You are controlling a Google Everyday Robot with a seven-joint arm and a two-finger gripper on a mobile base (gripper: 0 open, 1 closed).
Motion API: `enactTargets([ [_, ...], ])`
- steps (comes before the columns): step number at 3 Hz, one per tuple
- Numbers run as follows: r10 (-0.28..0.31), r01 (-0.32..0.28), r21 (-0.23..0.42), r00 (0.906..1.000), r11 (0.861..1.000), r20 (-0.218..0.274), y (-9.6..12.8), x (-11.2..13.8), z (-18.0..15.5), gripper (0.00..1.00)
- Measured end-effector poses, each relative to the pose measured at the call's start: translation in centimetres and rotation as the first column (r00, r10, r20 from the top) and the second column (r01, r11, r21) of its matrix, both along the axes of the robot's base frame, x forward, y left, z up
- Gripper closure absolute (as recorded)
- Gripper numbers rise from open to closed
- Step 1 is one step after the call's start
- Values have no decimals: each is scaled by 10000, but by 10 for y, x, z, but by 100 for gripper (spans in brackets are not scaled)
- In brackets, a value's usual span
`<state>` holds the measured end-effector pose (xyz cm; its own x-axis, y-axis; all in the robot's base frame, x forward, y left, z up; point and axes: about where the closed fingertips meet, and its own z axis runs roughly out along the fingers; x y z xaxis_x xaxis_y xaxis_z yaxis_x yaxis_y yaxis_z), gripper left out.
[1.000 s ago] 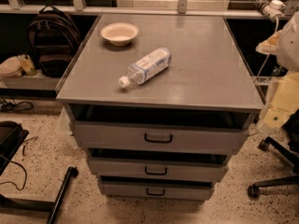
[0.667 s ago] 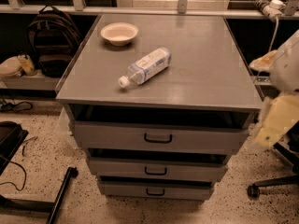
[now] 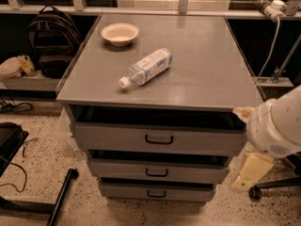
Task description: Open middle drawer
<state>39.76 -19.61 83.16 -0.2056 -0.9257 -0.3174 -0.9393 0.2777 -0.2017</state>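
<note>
The grey cabinet has three drawers stacked under its top. The middle drawer [image 3: 188, 172] is the second one, a low grey front with a small black loop handle [image 3: 156, 173]. Its front sits in line with the drawers above and below. My arm's white body [image 3: 277, 126] comes in from the right edge, beside the cabinet's right front corner. My gripper [image 3: 250, 172] hangs below it as a cream-coloured piece, at the height of the middle drawer and just right of its end, apart from the handle.
On the cabinet top [image 3: 207, 65] lie a plastic water bottle [image 3: 146, 67] on its side and a cream bowl [image 3: 120, 33]. A backpack [image 3: 54, 36] stands at the back left. A black stand leg [image 3: 61, 197] lies on the floor at left, and a chair base [image 3: 275, 185] at right.
My arm and gripper have moved down and to the left, closer to the cabinet's right front corner. The drawers, bottle and bowl have not moved.
</note>
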Motion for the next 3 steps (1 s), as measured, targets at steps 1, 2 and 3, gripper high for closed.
enactTargets([
  [1, 18, -17, -57, 10000, 10000, 73, 6, -4, -60, 0],
  [2, 2, -3, -43, 9995, 10000, -314, 15, -12, -129, 0],
  [3, 3, -5, -44, 9995, 10000, -314, 15, -12, -129, 0],
])
